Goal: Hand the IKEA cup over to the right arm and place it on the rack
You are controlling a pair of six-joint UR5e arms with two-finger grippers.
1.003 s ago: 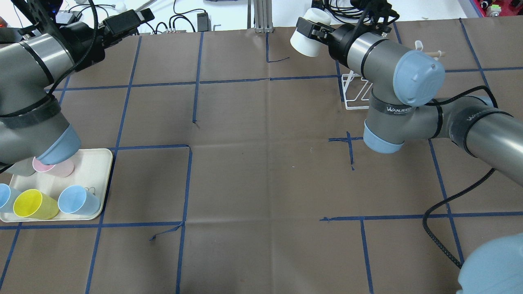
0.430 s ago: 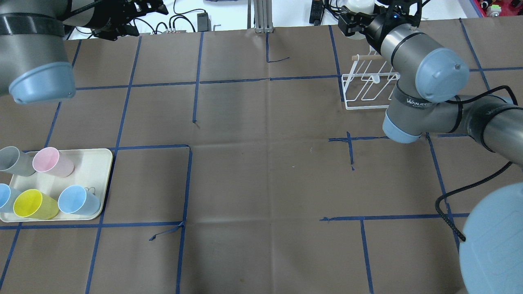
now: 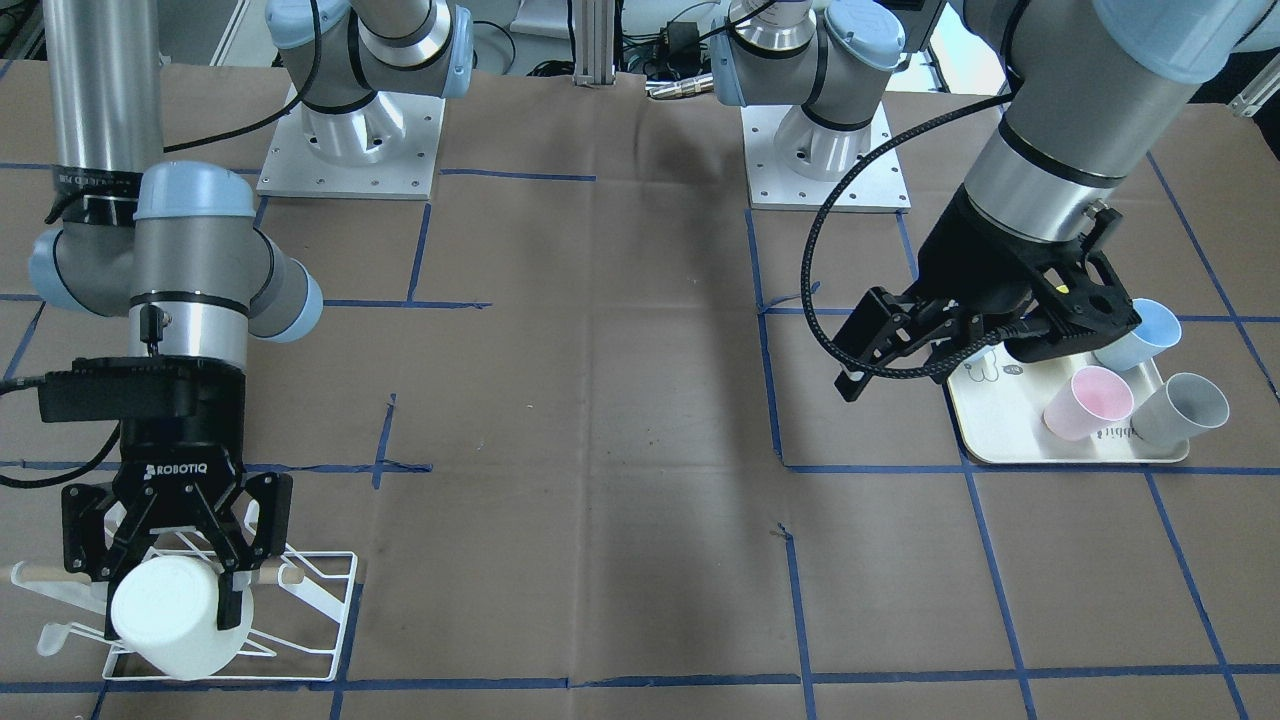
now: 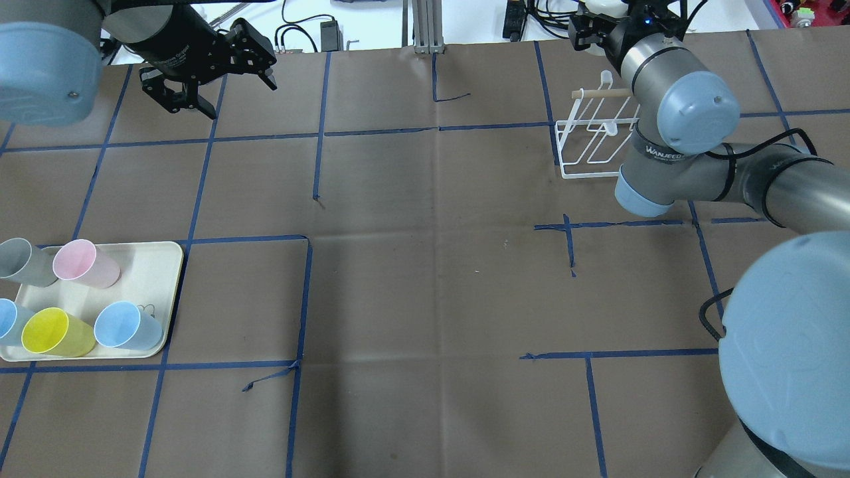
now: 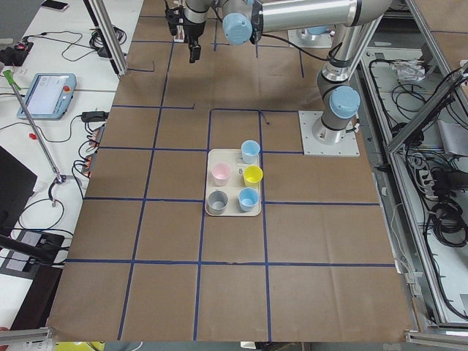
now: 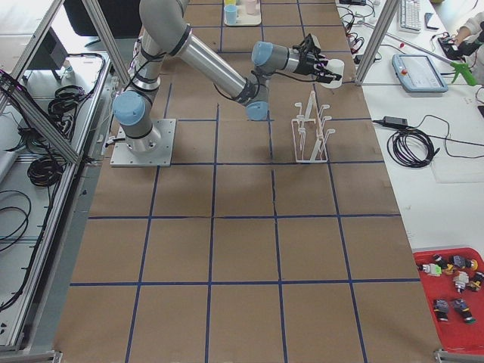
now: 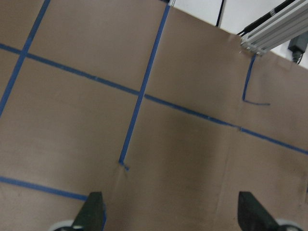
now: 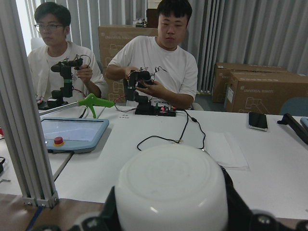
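My right gripper (image 3: 170,585) is shut on a white IKEA cup (image 3: 168,617). It holds the cup tilted, its bottom facing away from the robot, over the far end of the white wire rack (image 3: 310,600) by the wooden dowel (image 3: 40,573). I cannot tell if the cup touches the rack. The right wrist view shows the cup's bottom (image 8: 171,187) between the fingers. In the overhead view the right gripper (image 4: 591,28) is at the far edge behind the rack (image 4: 594,143). My left gripper (image 4: 242,99) is open and empty above the far left of the table, as the left wrist view (image 7: 172,211) also shows.
A cream tray (image 4: 156,272) at the near left holds pink (image 4: 83,262), grey (image 4: 20,259), yellow (image 4: 56,332) and blue (image 4: 126,325) cups standing upright. Brown paper with blue tape lines covers the table. Two operators sit beyond the far edge.
My right gripper has carried the white cup to the right and farther back, to the rack's far end. My left arm has lifted off the tray area, uncovering the cups.
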